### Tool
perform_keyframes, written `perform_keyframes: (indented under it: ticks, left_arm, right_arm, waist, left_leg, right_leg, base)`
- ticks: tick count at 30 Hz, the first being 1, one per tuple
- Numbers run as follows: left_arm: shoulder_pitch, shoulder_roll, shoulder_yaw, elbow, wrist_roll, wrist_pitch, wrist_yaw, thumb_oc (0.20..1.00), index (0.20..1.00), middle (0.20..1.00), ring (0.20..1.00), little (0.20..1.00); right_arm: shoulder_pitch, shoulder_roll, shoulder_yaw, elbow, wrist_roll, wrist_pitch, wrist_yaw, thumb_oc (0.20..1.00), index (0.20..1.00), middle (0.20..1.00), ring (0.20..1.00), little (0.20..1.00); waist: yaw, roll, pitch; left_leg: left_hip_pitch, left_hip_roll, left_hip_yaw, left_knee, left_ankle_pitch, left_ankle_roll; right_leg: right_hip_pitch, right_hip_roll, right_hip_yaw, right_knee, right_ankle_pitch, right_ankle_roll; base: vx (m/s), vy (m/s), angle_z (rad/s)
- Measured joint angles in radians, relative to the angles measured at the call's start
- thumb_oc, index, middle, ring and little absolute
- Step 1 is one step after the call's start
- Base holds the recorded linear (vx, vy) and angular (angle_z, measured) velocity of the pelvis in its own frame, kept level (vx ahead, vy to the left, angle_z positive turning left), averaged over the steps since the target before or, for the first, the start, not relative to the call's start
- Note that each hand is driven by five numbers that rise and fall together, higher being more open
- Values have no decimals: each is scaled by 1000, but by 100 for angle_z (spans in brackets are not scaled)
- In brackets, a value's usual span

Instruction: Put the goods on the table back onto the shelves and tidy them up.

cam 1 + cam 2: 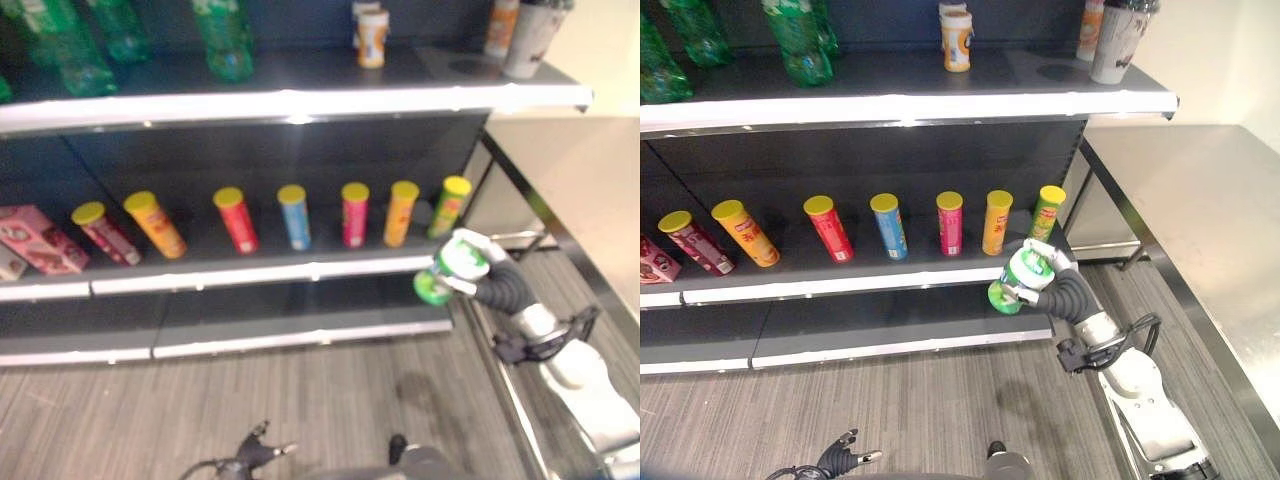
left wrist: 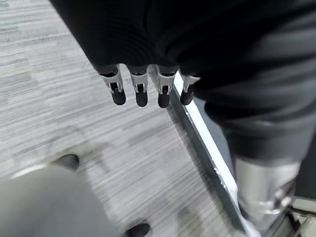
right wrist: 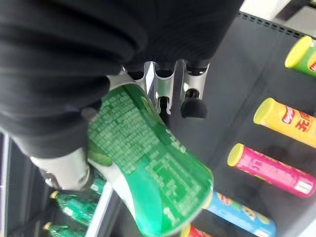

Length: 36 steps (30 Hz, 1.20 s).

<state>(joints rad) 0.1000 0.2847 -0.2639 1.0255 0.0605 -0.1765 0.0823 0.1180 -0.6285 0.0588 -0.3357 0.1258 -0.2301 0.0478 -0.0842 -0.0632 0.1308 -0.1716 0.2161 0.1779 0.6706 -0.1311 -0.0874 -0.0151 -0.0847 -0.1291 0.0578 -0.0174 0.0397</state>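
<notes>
Green snack canister (image 1: pixel 1020 280), clasped in the right hand (image 1: pixel 1048 272), hangs before the middle shelf's (image 1: pixel 840 283) right front edge, ready for shelving beside the yellow-lidded green canister (image 1: pixel 1046 212); left hand (image 2: pixel 148 89) idles, fingers straight.

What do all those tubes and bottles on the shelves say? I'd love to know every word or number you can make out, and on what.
Nothing can be read with certainty.
Green can in the right hand: fine white print, too small to read.
Yellow tube: a red logo, blurred.
Pink tube: print too small.
Row of yellow-lidded tubes on the middle shelf: labels too small.
Green bottles and cups on the top shelf: unreadable.
</notes>
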Motion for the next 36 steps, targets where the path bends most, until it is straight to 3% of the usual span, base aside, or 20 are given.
perform_keyframes:
  ticks: [1, 2, 3, 4, 5, 6, 7, 8, 9, 11, 13, 14, 16, 17, 18, 19, 24, 27, 30, 36]
  left_arm:
    - [33, 23, 41, 43, 0, -32, 8, 1000, 1000, 1000, 1000, 1000]
    - [91, 48, 62, 41, -8, 8, 25, 1000, 1000, 1000, 1000, 1000]
    - [113, 49, 49, 4, 0, 9, 24, 1000, 1000, 1000, 1000, 1000]
    - [116, 25, 33, 3, 1, 15, 22, 1000, 1000, 1000, 1000, 1000]
    - [117, -8, 27, 3, 1, 24, 20, 1000, 1000, 1000, 1000, 1000]
    - [124, -23, 26, -6, 1, 26, 21, 1000, 1000, 1000, 1000, 1000]
    - [129, -21, 23, -10, 8, 26, 13, 1000, 1000, 1000, 1000, 1000]
    - [123, 0, -6, -28, 14, 27, 14, 1000, 1000, 1000, 1000, 1000]
    - [117, 28, -74, -76, 47, 22, 9, 1000, 1000, 1000, 1000, 1000]
    - [119, 16, -90, -74, 72, 15, 0, 1000, 1000, 1000, 1000, 1000]
    - [125, 23, -86, -40, 79, 12, 1, 1000, 1000, 1000, 1000, 1000]
    - [116, 26, -85, -15, 78, 9, 7, 1000, 1000, 1000, 1000, 1000]
    - [107, 21, -68, 24, 80, 18, 11, 1000, 1000, 1000, 1000, 1000]
    - [51, 1, -69, 128, 89, 11, 16, 1000, 1000, 1000, 1000, 1000]
    - [46, 16, -74, 129, 125, 16, 15, 1000, 1000, 1000, 1000, 1000]
    - [46, 18, -64, 121, 141, 21, 16, 1000, 1000, 1000, 1000, 1000]
    - [105, 20, -68, 44, 195, 33, 35, 1000, 1000, 1000, 1000, 1000]
    - [133, 1, -68, 18, 195, 27, 34, 1000, 1000, 1000, 1000, 1000]
    - [126, -7, -66, 37, 195, 27, 33, 1000, 1000, 1000, 1000, 1000]
    - [117, 8, -66, 47, 195, 28, 33, 1000, 1000, 1000, 1000, 1000]
  right_arm:
    - [5, 149, -77, 66, -21, -46, 25, 200, 200, 200, 200, 200]
    - [-30, 310, -134, 154, 8, -9, -48, 200, 200, 200, 200, 200]
    - [-37, 226, -87, 133, 8, -9, -51, 200, 200, 200, 200, 200]
    - [-52, 116, -34, 98, 5, -11, -45, 200, 200, 200, 200, 200]
    - [-42, 30, 25, 58, -1, -13, -32, 200, 200, 200, 200, 200]
    - [-15, 19, 84, 33, -5, -12, -22, 200, 200, 200, 200, 200]
    - [0, 27, 112, 28, -10, -15, -18, 200, 200, 200, 200, 200]
    - [6, 40, 117, 33, -26, -15, -22, 200, 200, 200, 200, 200]
    - [2, 44, 117, 43, -42, -7, -35, 200, 200, 200, 200, 200]
    - [5, 46, 136, 46, -51, 5, -42, 200, 200, 200, 200, 200]
    - [12, 53, 151, 45, -67, 0, -45, 200, 200, 200, 200, 200]
    - [4, 71, 151, 47, -67, -4, -45, 200, 200, 200, 200, 200]
    - [17, 87, 157, 45, -66, -8, -47, 200, 200, 200, 200, 200]
    - [22, 101, 170, 42, -66, -14, -45, 200, 200, 200, 200, 200]
    - [38, 110, 164, 26, -66, -19, -46, 200, 200, 200, 200, 200]
    - [38, 103, 165, 31, -67, -20, -45, 200, 200, 200, 200, 200]
    - [73, 84, 97, -2, -66, -25, -47, 200, 200, 200, 200, 200]
    - [78, 57, 39, -48, -65, -40, -81, 200, 200, 200, 200, 200]
    - [65, 25, 39, -111, -62, -44, -86, 200, 200, 200, 200, 200]
    - [-7, -20, 37, -197, 14, -71, -68, 200, 200, 200, 200, 200]
  waist:
    - [53, -71, 16]
    - [58, -111, -24]
    - [70, -86, -31]
    - [68, -8, -29]
    - [71, 44, -32]
    - [61, 38, -52]
    - [47, 19, -60]
    - [31, 2, -58]
    - [33, 17, -31]
    - [32, 43, -13]
    - [23, 17, -9]
    - [34, -5, -4]
    - [33, -23, -9]
    - [45, -23, -6]
    - [36, -45, -5]
    - [33, -57, -5]
    - [46, -57, -52]
    - [20, -10, -63]
    - [15, -1, -68]
    - [7, -35, -70]
  left_leg:
    - [77, -39, 94, -133, -96, 163]
    - [97, -139, 100, -419, -92, 145]
    - [67, -127, 69, -465, -51, 84]
    - [36, -86, 19, -499, -24, 48]
    - [31, -62, -14, -531, 59, 39]
    - [58, -79, -1, -590, 104, 31]
    - [71, -104, 4, -629, 140, 35]
    - [75, -130, -2, -633, 144, 61]
    - [107, -175, 1, -642, 144, 127]
    - [162, -168, 1, -687, 175, 128]
    - [221, -206, -10, -704, 135, 161]
    - [239, -215, 5, -711, 141, 155]
    - [243, -221, -18, -721, 137, 132]
    - [215, -192, -25, -725, 129, 111]
    - [211, -203, -37, -743, 152, 113]
    - [220, -215, -36, -756, 134, 94]
    - [263, -245, -37, -758, 108, 97]
    - [265, -221, -24, -758, 108, 88]
    - [282, -205, -2, -758, 108, 73]
    - [278, -204, 1, -766, 97, 69]
  right_leg:
    - [46, -37, 28, -2, -25, -62]
    - [64, -84, 70, -39, -18, -61]
    - [50, -72, 63, -35, -28, -23]
    - [50, -26, 62, -36, -30, 6]
    - [48, 3, 73, -39, -30, 17]
    - [45, -13, 80, -46, -33, 28]
    - [44, -29, 73, -51, -28, 36]
    - [40, -46, 68, -27, -16, 74]
    - [-15, -60, 62, 116, -36, 94]
    - [-92, -80, 29, 329, -34, 98]
    - [-139, -138, -1, 457, -18, 104]
    - [-161, -184, -64, 512, -22, 108]
    - [-171, -183, -104, 467, -32, 104]
    - [-146, -87, -86, 153, -64, 110]
    - [-138, -51, -86, -39, -35, 121]
    - [-137, -45, -86, -39, -12, 107]
    - [-57, -33, -69, -116, 156, 38]
    - [-40, -6, -53, -147, 165, 32]
    - [-22, 9, -46, -147, 163, 29]
    - [-26, 11, -39, -147, 161, 28]
  base:
    - [46, 83, -98]
    - [31, 55, -89]
    - [0, 0, -66]
    - [0, 0, -62]
    - [36, 171, -51]
    - [70, 290, -35]
    - [112, 413, -8]
    - [130, 367, -10]
    - [92, 249, -30]
    - [121, 110, -22]
    - [290, 27, 0]
    - [292, -262, -15]
    - [263, -246, 7]
    - [302, -270, 37]
    - [234, -222, 41]
    - [319, -273, 53]
    - [141, -30, 11]
    - [-3, 29, -17]
    - [-14, 25, -7]
    - [-14, 15, 3]
